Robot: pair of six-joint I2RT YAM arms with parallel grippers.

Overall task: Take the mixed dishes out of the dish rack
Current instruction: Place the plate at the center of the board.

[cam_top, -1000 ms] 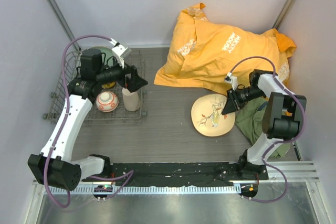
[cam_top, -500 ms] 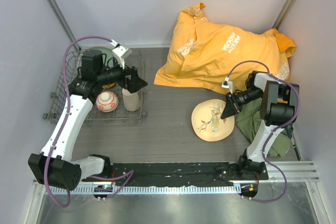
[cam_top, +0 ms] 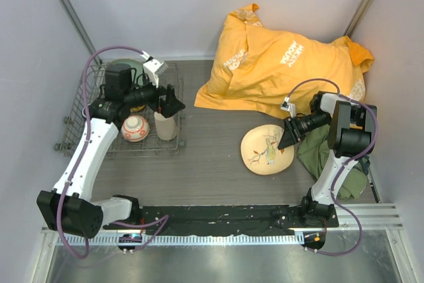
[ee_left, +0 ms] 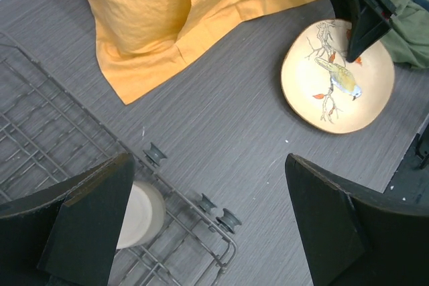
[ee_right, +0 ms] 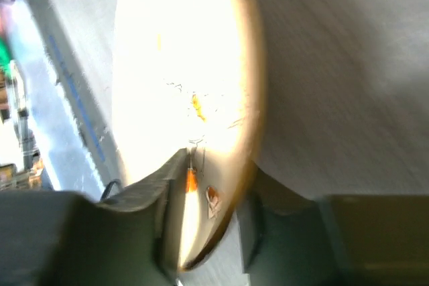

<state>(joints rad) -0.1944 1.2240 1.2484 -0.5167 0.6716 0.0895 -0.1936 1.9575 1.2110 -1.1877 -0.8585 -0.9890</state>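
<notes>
Right gripper (cam_top: 289,138) straddles the right rim of the small yellow patterned plate (cam_top: 268,150), a finger on each side of the rim. The wrist view is washed out, so I cannot tell whether the jaws pinch the rim or merely bracket it. The plate lies on the surface (cam_top: 212,164), out of the dish rack (cam_top: 73,130), bird design up. My reading: I took the rim because a flat plate offers nothing else to hold.

Left gripper (cam_top: 169,101) is spread to full width and holds nothing. It hangs over the beige cup (cam_top: 164,124), which stands upside down toward the rack's near-right corner. The wide spread suits the cup's round body. White-and-red bowl (cam_top: 134,128) sits just beside the cup; pale green plate (cam_top: 134,66) is at the rack's back.

Room: bare surface between rack and plate looks good for setting down. The plate's right edge crowds a dark green cloth (cam_top: 321,157), with an orange cloth (cam_top: 285,64) close behind. The cup must clear the rack's low wire side, and the bowl leaves little slack for my inner finger.
</notes>
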